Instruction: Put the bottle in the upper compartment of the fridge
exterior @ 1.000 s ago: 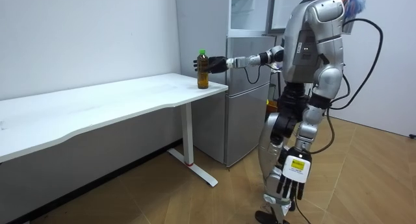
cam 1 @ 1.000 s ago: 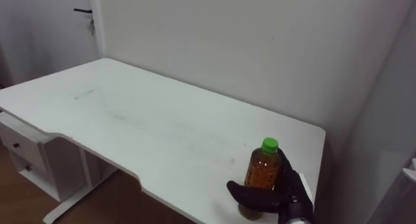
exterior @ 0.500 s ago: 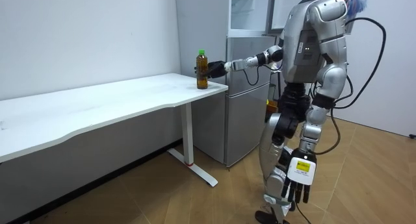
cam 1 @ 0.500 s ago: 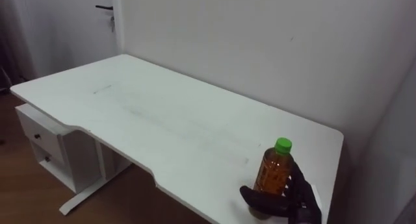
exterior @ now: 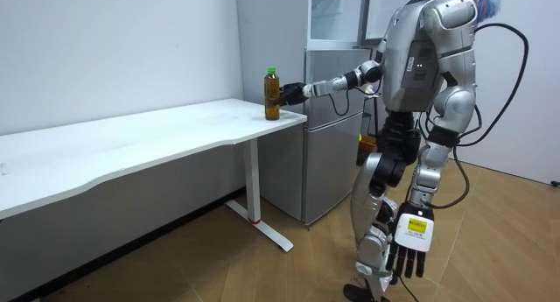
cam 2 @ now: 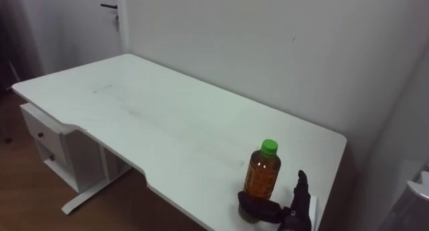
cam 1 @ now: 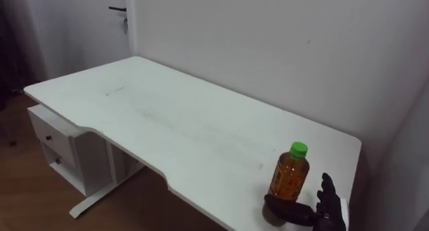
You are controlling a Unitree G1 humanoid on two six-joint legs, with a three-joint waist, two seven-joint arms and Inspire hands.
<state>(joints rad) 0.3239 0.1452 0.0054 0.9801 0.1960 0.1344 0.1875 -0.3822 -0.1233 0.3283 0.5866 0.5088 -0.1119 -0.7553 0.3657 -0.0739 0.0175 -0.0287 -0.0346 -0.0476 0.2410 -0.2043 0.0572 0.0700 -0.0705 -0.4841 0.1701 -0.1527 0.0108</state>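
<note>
Thumb of the right hand (cam 1: 326, 213) crossed the lower part of the bottle (cam 1: 289, 176); fingers (cam 1: 328, 191) stood released at its 3 o'clock, near the worktop (cam 1: 167, 124) corner.

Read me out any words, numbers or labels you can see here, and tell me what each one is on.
Bottle label: there is print, but too blurred to read.
Tag on the back of the left hand: dark marks, too small to read.
No writing can be made out on the table or the fridge.
</note>
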